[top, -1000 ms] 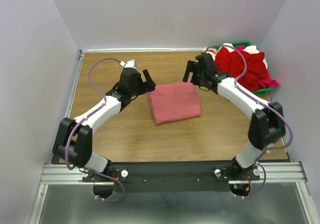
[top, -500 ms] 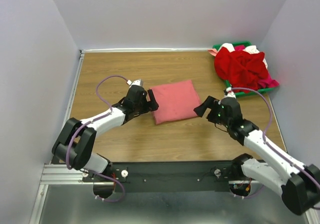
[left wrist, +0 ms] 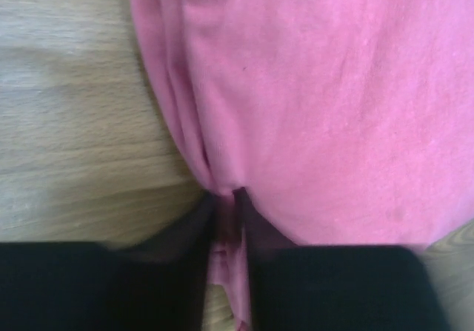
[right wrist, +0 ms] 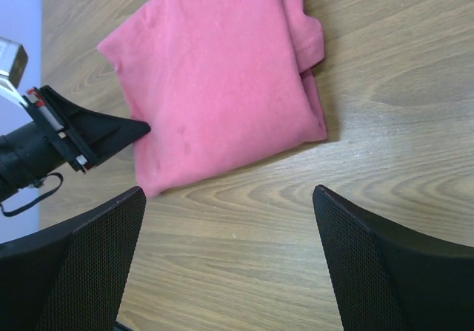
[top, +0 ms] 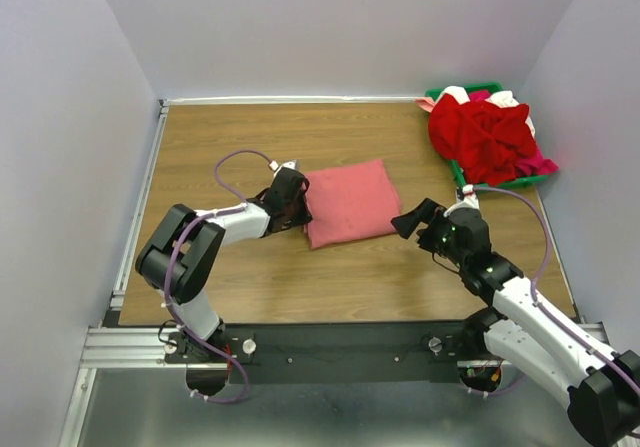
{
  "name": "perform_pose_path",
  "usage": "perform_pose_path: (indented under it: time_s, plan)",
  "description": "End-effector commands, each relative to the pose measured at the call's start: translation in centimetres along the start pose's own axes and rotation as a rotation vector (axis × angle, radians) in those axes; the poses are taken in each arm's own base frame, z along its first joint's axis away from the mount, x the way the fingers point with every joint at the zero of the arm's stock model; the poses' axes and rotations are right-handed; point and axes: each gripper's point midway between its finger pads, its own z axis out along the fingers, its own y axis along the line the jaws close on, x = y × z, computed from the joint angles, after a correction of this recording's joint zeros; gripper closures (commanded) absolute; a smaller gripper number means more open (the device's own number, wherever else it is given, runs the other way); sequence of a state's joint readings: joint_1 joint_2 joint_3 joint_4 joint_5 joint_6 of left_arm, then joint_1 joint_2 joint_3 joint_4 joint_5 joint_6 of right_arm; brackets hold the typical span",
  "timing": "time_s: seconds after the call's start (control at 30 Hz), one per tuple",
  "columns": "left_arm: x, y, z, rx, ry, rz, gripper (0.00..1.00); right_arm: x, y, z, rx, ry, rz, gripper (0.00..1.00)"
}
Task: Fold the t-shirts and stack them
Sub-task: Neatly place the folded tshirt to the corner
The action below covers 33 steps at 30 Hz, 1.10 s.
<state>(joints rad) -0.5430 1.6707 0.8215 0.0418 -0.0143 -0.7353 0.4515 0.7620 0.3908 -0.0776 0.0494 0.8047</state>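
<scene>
A pink t-shirt (top: pixel 348 202), folded into a rectangle, lies on the wooden table (top: pixel 250 277) near its middle. My left gripper (top: pixel 303 208) is at the shirt's left edge and is shut on a fold of the pink cloth (left wrist: pixel 226 206); the left wrist view shows cloth pinched between the black fingers. My right gripper (top: pixel 412 219) hovers open just off the shirt's near right corner. In the right wrist view its fingers (right wrist: pixel 96 249) frame bare wood in front of the shirt (right wrist: pixel 215 79). More t-shirts, mostly red (top: pixel 488 132), are heaped at the back right.
The heap of red and white garments sits in a green bin (top: pixel 462 175) at the table's back right corner. Grey walls close in the table on the left, back and right. Bare wood lies to the left of the shirt and in front of it.
The left gripper came in against the shirt's left edge and shut on the cloth. The right arm swung down from the far side to the shirt's near right corner, staying open.
</scene>
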Motion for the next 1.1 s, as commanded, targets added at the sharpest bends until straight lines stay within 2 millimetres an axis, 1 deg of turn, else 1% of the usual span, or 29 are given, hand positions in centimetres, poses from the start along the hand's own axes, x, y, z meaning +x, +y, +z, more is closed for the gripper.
perform_pose_path:
  time_s: [0.0,0.1,0.13,0.17,0.2,0.23,0.27,0.3,0.4,0.5,0.57,0.6,0.67,0.7,0.77,0.8,0.83,0.9,0.93,0.97,1.03,1.07]
  plan:
    - [0.1,0.7,0.6,-0.067,0.021,0.025,1.00,-0.1,-0.9,0.6,0.044,-0.020,0.001,0.00]
    - [-0.8,3.0,0.1,-0.213,-0.005,0.048,1.00,0.0,-1.3,0.9,0.063,-0.016,-0.012,0.00]
    - [-1.1,4.4,-0.4,-0.294,-0.012,0.070,1.00,0.1,-1.6,1.0,0.075,-0.013,-0.016,0.00]
    - [-1.1,5.1,-0.8,-0.331,-0.011,0.077,1.00,0.1,-2.0,1.1,0.091,-0.019,-0.016,0.00]
    - [-0.4,6.3,-1.4,-0.392,0.016,0.085,1.00,-0.1,-2.0,1.1,0.097,-0.024,-0.018,0.00]
    - [-0.7,7.3,-1.8,-0.452,0.003,0.077,1.00,-0.1,-2.1,1.2,0.102,-0.023,-0.024,0.00]
    - [-0.7,7.7,-2.1,-0.480,0.002,0.077,1.00,0.0,-2.1,1.3,0.102,-0.018,-0.031,0.00]
    - [-0.6,8.8,-2.8,-0.538,0.000,0.083,1.00,-0.2,-2.0,1.3,0.101,-0.019,-0.041,0.00]
    - [-1.1,10.1,-4.1,-0.618,-0.047,0.057,1.00,-0.3,-2.1,1.3,0.107,-0.024,-0.052,0.00]
    - [-2.1,12.3,-5.3,-0.705,-0.092,0.040,1.00,-0.3,-2.1,1.2,0.102,-0.022,-0.056,0.00]
    - [-3.2,13.6,-6.0,-0.770,-0.111,0.036,1.00,-0.1,-2.2,1.2,0.102,-0.019,-0.059,0.00]
    - [-3.9,14.6,-6.3,-0.804,-0.122,0.027,1.00,-0.3,-2.4,1.2,0.111,-0.031,-0.064,0.00]
    - [-5.5,15.2,-6.9,-0.840,-0.145,0.039,1.00,-0.8,-2.6,1.1,0.122,-0.055,-0.066,0.00]
    - [-6.6,15.7,-7.3,-0.861,-0.173,0.040,1.00,-0.7,-2.7,1.1,0.126,-0.054,-0.072,0.00]
    - [-8.3,16.0,-7.9,-0.865,-0.203,0.067,1.00,-1.1,-2.6,1.0,0.128,-0.069,-0.073,0.00]
    - [-8.9,16.1,-7.9,-0.860,-0.219,0.065,1.00,-1.2,-2.6,1.1,0.133,-0.073,-0.072,0.00]
    - [-10.3,16.3,-7.9,-0.840,-0.240,0.071,1.00,-1.3,-2.7,1.2,0.141,-0.076,-0.068,0.00]
    - [-11.7,16.3,-7.6,-0.819,-0.258,0.092,1.00,-2.1,-2.4,1.2,0.145,-0.093,-0.075,0.00]
    - [-12.8,16.4,-8.0,-0.837,-0.274,0.088,1.00,-2.1,-2.3,1.2,0.145,-0.093,-0.081,0.00]
    - [-13.0,17.3,-7.9,-0.862,-0.260,0.091,1.00,-2.2,-2.2,1.3,0.145,-0.095,-0.078,0.00]
    - [-13.5,18.1,-7.9,-0.884,-0.245,0.086,1.00,-2.7,-2.2,1.2,0.151,-0.111,-0.083,0.00]
    - [-13.3,19.4,-7.9,-0.920,-0.232,0.061,1.00,-3.0,-2.4,1.2,0.163,-0.123,-0.087,0.00]
